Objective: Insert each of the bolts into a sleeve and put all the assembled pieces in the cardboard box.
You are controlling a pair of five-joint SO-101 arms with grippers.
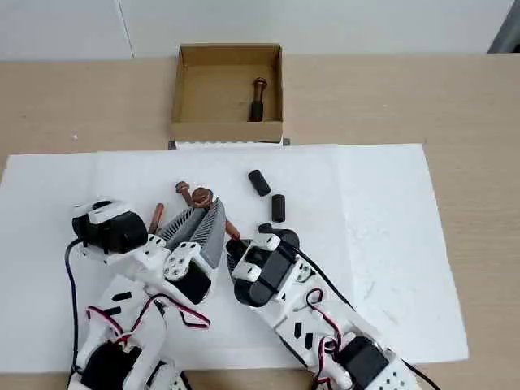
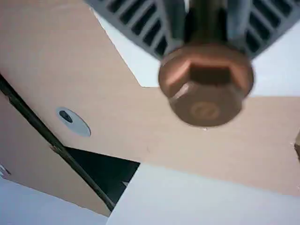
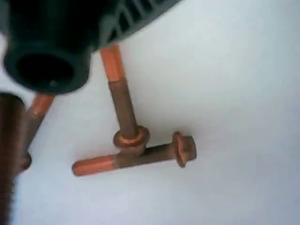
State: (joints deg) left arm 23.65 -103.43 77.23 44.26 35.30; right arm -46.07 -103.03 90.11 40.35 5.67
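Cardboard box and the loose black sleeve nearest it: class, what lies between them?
Only bare white paper lies between the cardboard box and the sleeve, as the high view shows.

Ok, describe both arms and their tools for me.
The left arm and right arm are white plastic segments with black motor blocks. Thin red, white and black wires loop along them. A thicker black cable runs beside the left arm. The left tool and right tool have grey slatted fingers.

One bolt-in-sleeve piece (image 1: pixel 257 99) lies inside the cardboard box (image 1: pixel 227 130). Two black sleeves (image 1: pixel 259 182) and loose copper bolts (image 3: pixel 159 151) lie on white paper (image 1: pixel 382 244).
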